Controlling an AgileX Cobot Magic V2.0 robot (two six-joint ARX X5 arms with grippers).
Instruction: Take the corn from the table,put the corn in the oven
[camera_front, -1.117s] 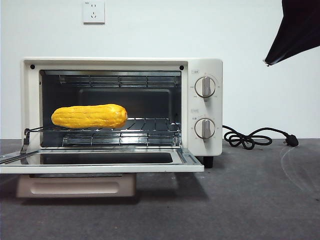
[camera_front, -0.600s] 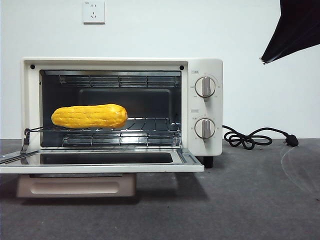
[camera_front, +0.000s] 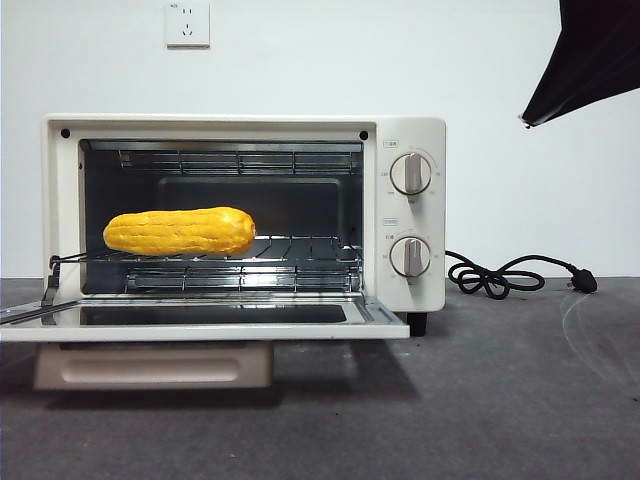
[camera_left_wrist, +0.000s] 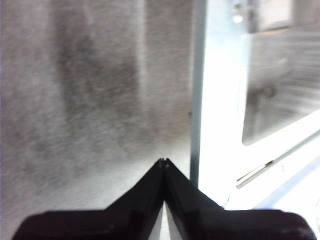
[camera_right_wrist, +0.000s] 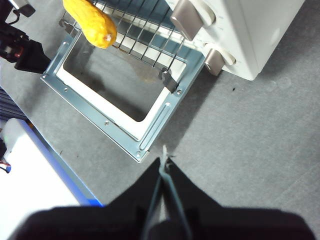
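Observation:
The yellow corn (camera_front: 180, 232) lies lengthwise on the wire rack (camera_front: 300, 250) inside the cream oven (camera_front: 410, 215), toward its left side. The oven door (camera_front: 200, 333) hangs open, nearly level, just above the table (camera_front: 500, 400). In the right wrist view the corn (camera_right_wrist: 92, 22) shows its pale end over the door frame (camera_right_wrist: 150, 130). My left gripper (camera_left_wrist: 164, 161) is shut and empty, close beside the door's bright metal edge (camera_left_wrist: 215, 100). My right gripper (camera_right_wrist: 164, 162) is shut and empty, high above the table in front of the door's right corner. It shows as a black tip (camera_front: 590, 60).
A black cord (camera_front: 500, 275) coils on the table right of the oven. A wall socket (camera_front: 188, 23) sits above the oven. The left arm's dark body (camera_right_wrist: 20, 47) is by the door's far left corner. A white and blue edge (camera_right_wrist: 35, 165) borders the table.
The open oven door has risen a little at its front edge. The corn and the black tip at the top right stay put.

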